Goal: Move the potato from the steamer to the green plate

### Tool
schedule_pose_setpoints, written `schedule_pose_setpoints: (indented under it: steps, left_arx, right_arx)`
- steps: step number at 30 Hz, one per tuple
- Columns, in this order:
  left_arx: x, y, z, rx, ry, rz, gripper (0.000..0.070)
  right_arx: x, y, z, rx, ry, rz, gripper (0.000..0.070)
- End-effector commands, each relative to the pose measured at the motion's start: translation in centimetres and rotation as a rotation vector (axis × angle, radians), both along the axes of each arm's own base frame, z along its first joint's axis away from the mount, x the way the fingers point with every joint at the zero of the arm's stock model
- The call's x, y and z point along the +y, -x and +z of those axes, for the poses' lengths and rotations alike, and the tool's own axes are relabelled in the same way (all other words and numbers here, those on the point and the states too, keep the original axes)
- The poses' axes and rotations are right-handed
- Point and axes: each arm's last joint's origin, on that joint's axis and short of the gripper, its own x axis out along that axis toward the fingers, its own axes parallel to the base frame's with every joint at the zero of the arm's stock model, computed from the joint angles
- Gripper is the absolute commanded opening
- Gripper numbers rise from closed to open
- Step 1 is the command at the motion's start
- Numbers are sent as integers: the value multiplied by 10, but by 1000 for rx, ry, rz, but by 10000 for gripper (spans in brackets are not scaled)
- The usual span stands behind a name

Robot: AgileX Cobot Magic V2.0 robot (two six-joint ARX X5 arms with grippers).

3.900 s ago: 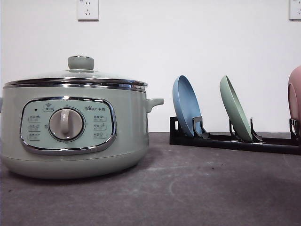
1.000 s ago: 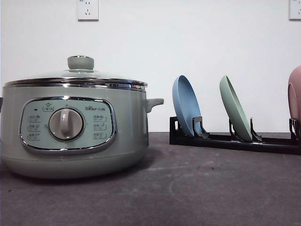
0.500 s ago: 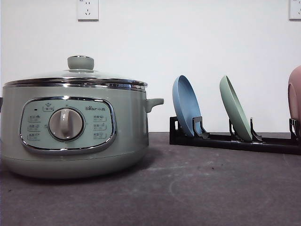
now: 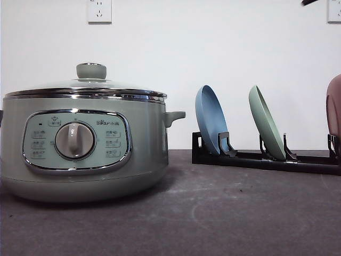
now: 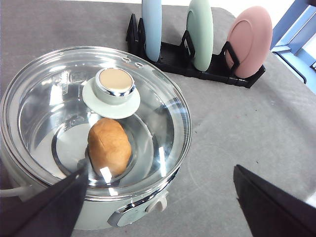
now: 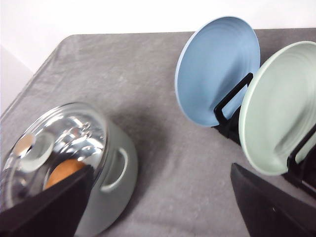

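The steamer stands at the table's left with its glass lid on. Through the lid I see the orange-brown potato lying on the steamer's floor, below the lid knob. My left gripper hovers open above the steamer's near rim, holding nothing. The green plate stands on edge in a black rack, between a blue plate and a pink plate. My right gripper hangs open over the table between the steamer and the green plate.
A dark piece of an arm shows at the front view's top right corner. Bare grey table lies in front of the rack and right of the steamer. A blue frame stands beyond the table's right edge.
A dark arm part has come into the front view's top right corner, and the pink plate has fallen into shadow. The steamer, lid and plates have not moved.
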Motion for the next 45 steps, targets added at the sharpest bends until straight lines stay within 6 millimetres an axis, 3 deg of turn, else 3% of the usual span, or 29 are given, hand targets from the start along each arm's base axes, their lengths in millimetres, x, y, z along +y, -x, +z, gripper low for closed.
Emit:
schedule_pose_setpoints:
  steps: [1,13,22,31,41,45]
  left_arx:
    - [0,0,7,-34,-2,-10,602]
    - [0,0,7,-34,-2,-10,602]
    - [0,0,7,-34,-2,-10,602]
    - [0,0,7,-34,-2,-10,601]
    - [0,0,7,-33,-2,-10,601]
    - [0,0,7,-33,-2,-10,601]
  right_arx:
    - [2,-17,1,7,4,-16,559]
    - [7,-96,-36,49,55,-88,558]
    - [10,-133,-75,88,52,-112,517]
    - [14,-154,-106,133,55,-129,507]
    - [16,-162,-117,139,54,-130,249]
    - [16,-162,-117,138,53,-129,192]
